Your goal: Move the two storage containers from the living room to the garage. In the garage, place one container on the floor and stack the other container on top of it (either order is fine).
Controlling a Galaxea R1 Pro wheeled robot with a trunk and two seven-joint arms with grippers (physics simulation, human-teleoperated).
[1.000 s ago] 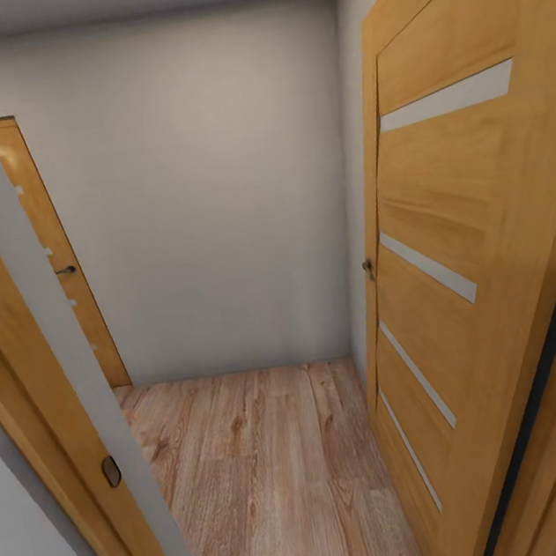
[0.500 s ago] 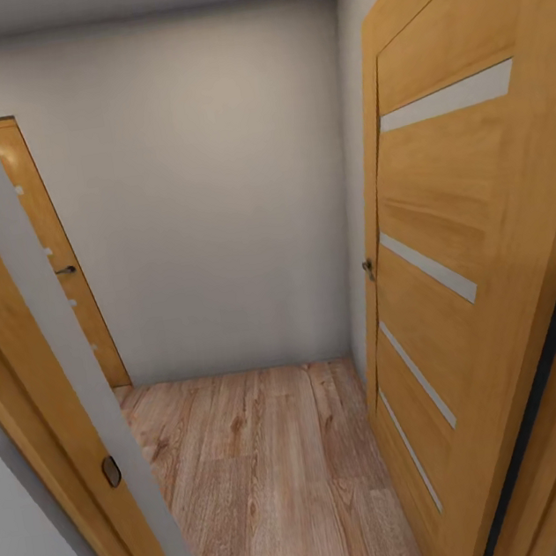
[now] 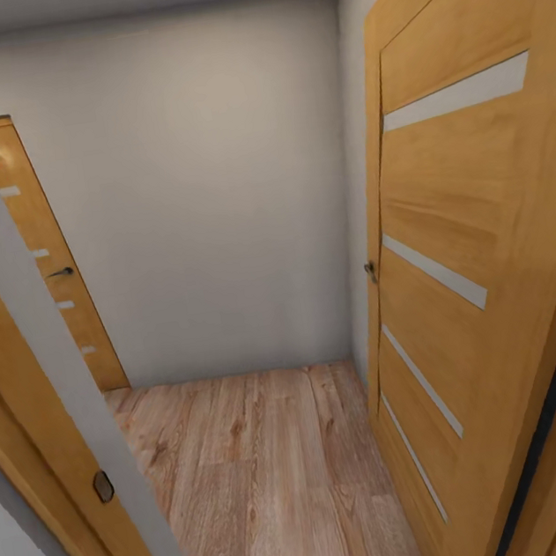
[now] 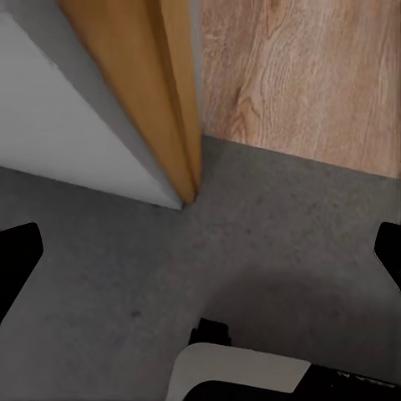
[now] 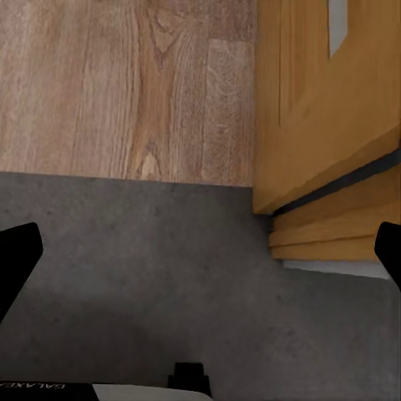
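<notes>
You face a plain white wall (image 3: 211, 190) that closes off a short hallway. At your right an open wooden door (image 3: 481, 265) with four pale glass strips stands swung away from you, its small knob (image 3: 369, 270) at the edge nearest the wall. The plank floor (image 3: 272, 475) runs from the foot of the wall back toward you between that door and the door frame (image 3: 69, 487) at your left, which carries a small dark latch plate (image 3: 102, 486). A second wooden door (image 3: 44, 259), shut, sits in the far left corner beside the wall, with a dark lever handle (image 3: 62, 272).

In the left wrist view you see grey concrete floor (image 4: 251, 259) meeting the planks along a straight line, with the frame's wooden edge (image 4: 159, 92) and a white wall face (image 4: 58, 125) coming down to that line. The left claw (image 4: 200, 259) is released, its two dark fingertips (image 4: 17, 259) wide apart at the picture's sides with nothing between them.

In the right wrist view the same concrete (image 5: 150, 267) meets the planks, and the bottom corner of the open door (image 5: 326, 109) stands just beside that seam. The right claw (image 5: 200, 259) is also released and holds nothing, its fingertips (image 5: 17, 259) far apart.

The two containers are nowhere in these views; you stand at the threshold where concrete gives way to planks.
</notes>
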